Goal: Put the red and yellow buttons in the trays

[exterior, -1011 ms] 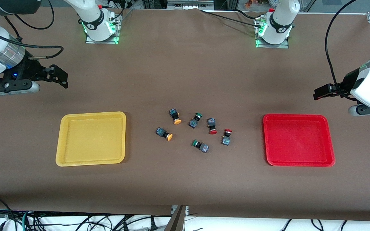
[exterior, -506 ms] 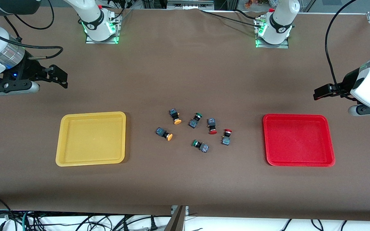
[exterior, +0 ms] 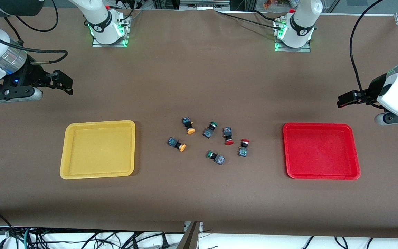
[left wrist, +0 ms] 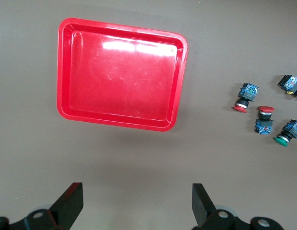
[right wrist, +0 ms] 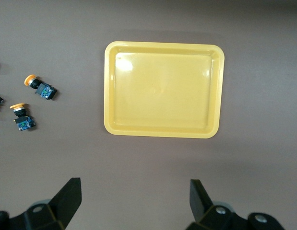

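Note:
Two yellow-capped buttons (exterior: pixel 188 126) (exterior: pixel 177 144) and two red-capped buttons (exterior: pixel 228 136) (exterior: pixel 244 147) lie on their sides mid-table, between the yellow tray (exterior: pixel 97 149) and the red tray (exterior: pixel 321 151). Both trays hold nothing. My left gripper (exterior: pixel 344 99) hangs open over bare table by the red tray's edge. In the left wrist view, the left gripper (left wrist: pixel 137 194) has nothing between its fingers, and the red tray (left wrist: pixel 119 76) and red buttons (left wrist: pixel 246 96) (left wrist: pixel 265 120) show. My right gripper (exterior: pixel 66 84) hangs open over bare table by the yellow tray. In the right wrist view, the right gripper (right wrist: pixel 135 191) is likewise bare, with the yellow tray (right wrist: pixel 163 89) and yellow buttons (right wrist: pixel 40 87) (right wrist: pixel 22 117) in sight.
Two green-capped buttons (exterior: pixel 210 129) (exterior: pixel 215 157) lie among the red and yellow ones. The arm bases (exterior: pixel 108 33) (exterior: pixel 294 34) stand along the table edge farthest from the front camera. Cables hang past the table edge nearest that camera.

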`<state>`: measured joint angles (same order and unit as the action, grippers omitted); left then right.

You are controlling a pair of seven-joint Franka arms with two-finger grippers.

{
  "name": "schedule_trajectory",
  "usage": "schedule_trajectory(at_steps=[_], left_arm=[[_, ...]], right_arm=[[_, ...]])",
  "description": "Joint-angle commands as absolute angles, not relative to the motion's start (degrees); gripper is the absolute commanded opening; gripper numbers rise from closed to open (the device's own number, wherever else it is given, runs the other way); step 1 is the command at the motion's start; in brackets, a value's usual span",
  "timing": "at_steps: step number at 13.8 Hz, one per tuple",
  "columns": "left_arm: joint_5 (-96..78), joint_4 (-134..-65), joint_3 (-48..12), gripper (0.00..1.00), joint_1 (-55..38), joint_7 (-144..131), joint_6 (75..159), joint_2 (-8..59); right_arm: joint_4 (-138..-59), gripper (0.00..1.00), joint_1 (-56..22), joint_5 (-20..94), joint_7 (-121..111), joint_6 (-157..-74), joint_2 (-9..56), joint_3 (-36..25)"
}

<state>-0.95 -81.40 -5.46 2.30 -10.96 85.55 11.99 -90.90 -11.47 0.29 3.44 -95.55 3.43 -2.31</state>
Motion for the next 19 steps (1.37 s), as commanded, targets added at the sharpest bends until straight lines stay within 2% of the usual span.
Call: schedule_trajectory(at_steps=[1,12,19], left_arm=[[-2.0,-79.5,-5.4,1.00,2.3,-9.9,85.3,13.0],[-2.2,-79.4,-5.4,1.00,2.2,-10.4,85.2,13.0],[-1.8,-76.6,-5.7,1.00,1.9,-10.2,85.2,13.4]], right_arm=[[-90.3,1.00,-11.3,1.0,3.9,-94.7,3.6,-2.4],[-90.1,1.00,-11.5,1.0,4.0,-94.8,3.5,-2.3],[-90.4,1.00,-11.4,1.1,3.9,-94.7,3.5,-2.3]])
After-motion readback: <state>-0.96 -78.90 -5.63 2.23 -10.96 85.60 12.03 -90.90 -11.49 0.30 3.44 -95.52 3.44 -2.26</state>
